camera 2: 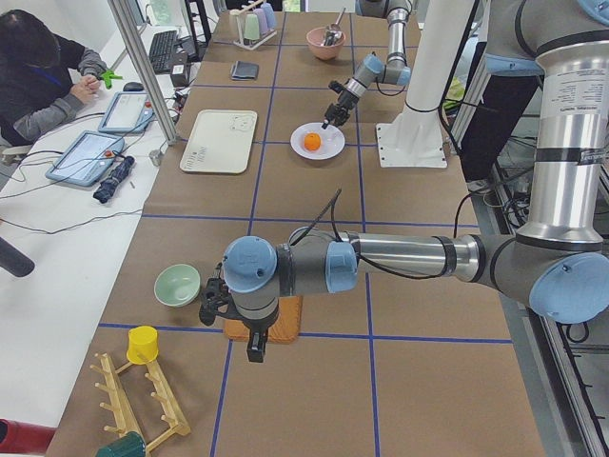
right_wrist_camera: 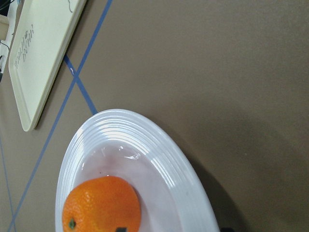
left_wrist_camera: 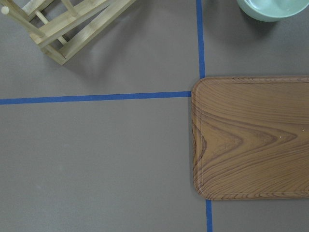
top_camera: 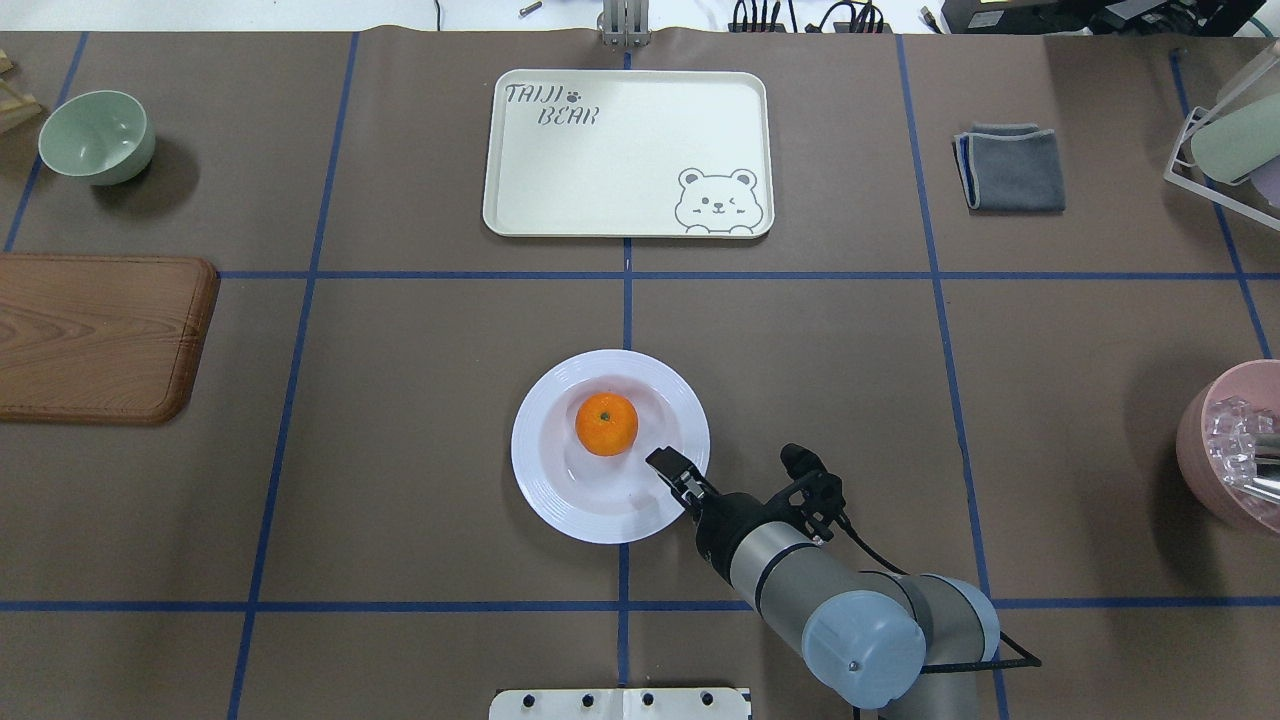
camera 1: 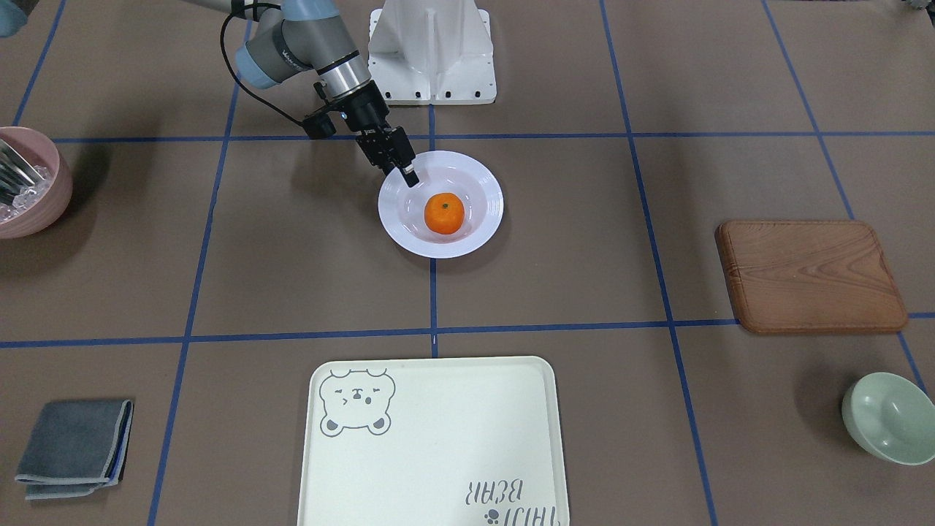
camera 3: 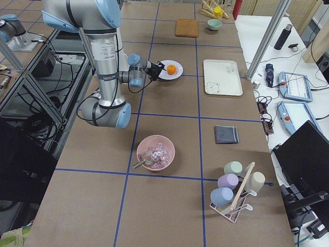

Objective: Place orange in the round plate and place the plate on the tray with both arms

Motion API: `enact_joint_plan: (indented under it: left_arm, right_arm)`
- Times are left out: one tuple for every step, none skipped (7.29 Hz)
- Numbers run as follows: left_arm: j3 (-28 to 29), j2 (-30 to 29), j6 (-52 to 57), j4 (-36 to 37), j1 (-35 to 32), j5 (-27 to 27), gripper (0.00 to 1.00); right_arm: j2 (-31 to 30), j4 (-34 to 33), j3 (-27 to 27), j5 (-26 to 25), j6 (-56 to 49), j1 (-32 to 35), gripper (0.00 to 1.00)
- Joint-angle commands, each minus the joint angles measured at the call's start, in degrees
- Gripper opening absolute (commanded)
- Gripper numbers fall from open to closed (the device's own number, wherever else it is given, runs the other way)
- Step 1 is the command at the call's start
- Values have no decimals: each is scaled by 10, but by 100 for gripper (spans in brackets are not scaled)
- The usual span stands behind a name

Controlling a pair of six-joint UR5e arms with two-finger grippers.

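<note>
The orange (top_camera: 606, 423) lies in the sunken centre of the white round plate (top_camera: 540, 480) near the table's middle. My right gripper (top_camera: 672, 472) leans in low over the plate's robot-side rim. It is open: in the right wrist view one fingertip shows inside the rim beside the orange (right_wrist_camera: 102, 205) and the other outside it. The cream bear tray (top_camera: 620, 170) lies bare beyond the plate, on the far side of a blue tape line. My left gripper (camera 2: 255, 347) hangs over the wooden board far to the left; I cannot tell whether it is open or shut.
A wooden board (top_camera: 95, 335) and a mint bowl (top_camera: 97, 135) lie on the left. At the right are a pink bowl of ice (top_camera: 1235, 440), a folded grey cloth (top_camera: 1010, 168) and a cup rack (top_camera: 1225, 140). A person (camera 2: 43, 76) sits at a side table.
</note>
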Motion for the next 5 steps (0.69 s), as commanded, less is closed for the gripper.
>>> enact_joint_plan:
  left_arm:
    - [1,0,0,0,0,0,98]
    - [0,0,0,-1,0,0,98]
    - [0,0,0,-1,0,0,98]
    - [0,0,0,-1,1,0,98]
    - [0,0,0,-2,0,0,98]
  right_arm:
    - [0,0,-5,0,0,0,67]
    - [2,1,-4,1,0,1,40]
    - [2,0,-5,1,-3,0,0]
    - [1,-1,-5,1,-4,-1,0]
    - [2,0,-5,2,-6,0,0]
